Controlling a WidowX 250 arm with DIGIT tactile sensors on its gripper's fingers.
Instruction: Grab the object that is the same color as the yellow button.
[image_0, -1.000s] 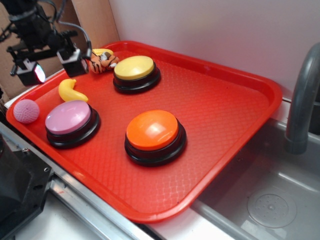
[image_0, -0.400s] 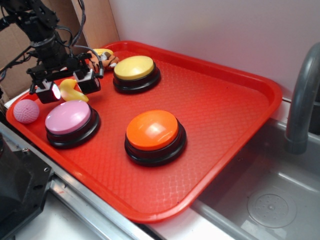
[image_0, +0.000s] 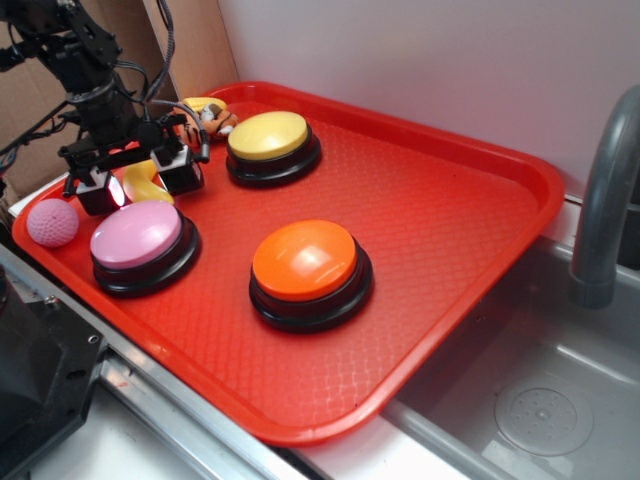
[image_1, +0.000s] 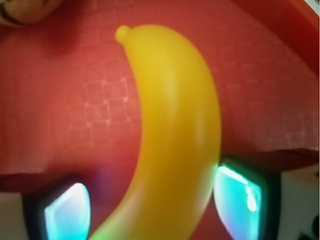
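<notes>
Gripper (image_0: 137, 183) low over the red tray (image_0: 450, 220), jaws apart either side of the yellow banana (image_1: 172, 135), banana flat on the tray behind the pink button (image_0: 137, 237), yellow button (image_0: 268, 134) nearby, no readable writing anywhere.

You had a toy banana (image_1: 172, 135) of smooth, glossy yellow plastic, with a soft sheen along its curve. The red tray (image_0: 450, 190) under it looked like hard plastic with a fine embossed grid texture, semi-glossy. The yellow button (image_0: 267, 134), the pink button (image_0: 136, 234) and the orange button (image_0: 304, 259) had smooth plastic domes over shiny black plastic bases. The pink ball (image_0: 52, 221) looked matt and rough, finely pimpled. The gripper (image_0: 139, 179) was matt black, its fingertips (image_1: 240, 197) showing glassy, lit pads. The faucet (image_0: 605, 200) was smooth grey, the sink (image_0: 520, 400) dull brushed metal.
</notes>
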